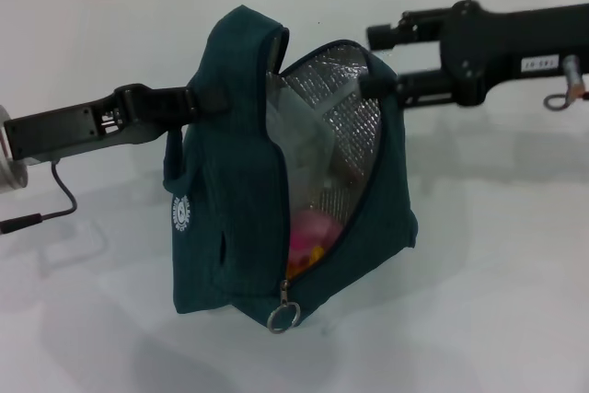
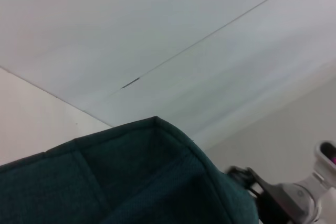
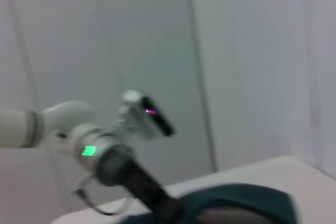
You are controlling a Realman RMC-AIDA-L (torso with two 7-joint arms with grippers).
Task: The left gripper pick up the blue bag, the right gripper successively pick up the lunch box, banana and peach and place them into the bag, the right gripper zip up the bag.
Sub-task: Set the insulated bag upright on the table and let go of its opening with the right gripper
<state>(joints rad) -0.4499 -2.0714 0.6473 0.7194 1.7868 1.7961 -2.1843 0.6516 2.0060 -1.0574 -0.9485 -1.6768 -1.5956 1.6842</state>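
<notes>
The blue bag (image 1: 230, 190) stands on the white table, its zip open and silver foil lining showing. My left gripper (image 1: 201, 101) comes in from the left and is shut on the bag's top fabric. Inside I see the clear lunch box (image 1: 296, 140), the pink peach (image 1: 311, 227) low down and a bit of the yellow-orange banana (image 1: 296, 267). The silver zip pull (image 1: 283, 317) dangles at the bag's bottom front. My right gripper (image 1: 372, 62) is open at the bag's right rim, its lower finger touching the edge. The bag's fabric (image 2: 131, 182) fills the lower left of the left wrist view.
A white table (image 1: 479, 301) lies under the bag, with a wall seam behind it. A dark cable (image 1: 57, 198) loops by the left arm's wrist. A small cable ring (image 1: 556, 100) hangs under the right arm. The right wrist view shows the left arm (image 3: 105, 156) above the bag (image 3: 236, 203).
</notes>
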